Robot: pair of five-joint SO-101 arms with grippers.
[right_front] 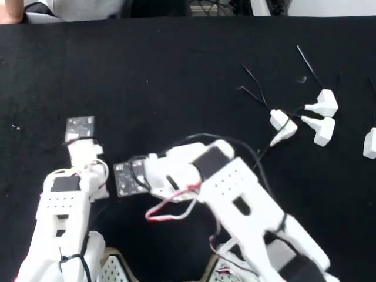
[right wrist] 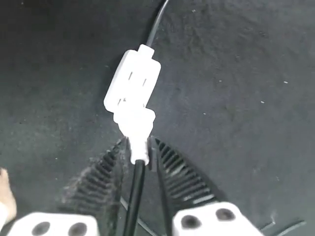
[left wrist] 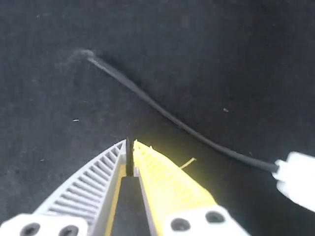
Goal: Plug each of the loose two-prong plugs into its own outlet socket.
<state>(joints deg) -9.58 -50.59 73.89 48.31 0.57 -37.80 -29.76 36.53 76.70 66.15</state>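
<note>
A white outlet block (right wrist: 133, 81) lies on the black table with a white two-prong plug (right wrist: 134, 123) seated in its near end. My right gripper (right wrist: 139, 143) is shut on that plug's neck, where its black cord (right wrist: 135, 191) leaves between the fingers. From above, the right gripper (right_front: 126, 178) points left at the table's front. My left gripper (left wrist: 129, 143) is shut with nothing held, just above a thin black cable (left wrist: 162, 113) that runs to a white body (left wrist: 298, 179). The left gripper (right_front: 80, 130) sits beside the right one. Several loose white plugs (right_front: 284, 124) lie at the far right.
The loose plugs' thin black cords (right_front: 255, 88) spread over the right part of the black table (right_front: 176, 70). Red and white wires (right_front: 170, 208) hang under the right arm. The arms' bases stand at the front edge.
</note>
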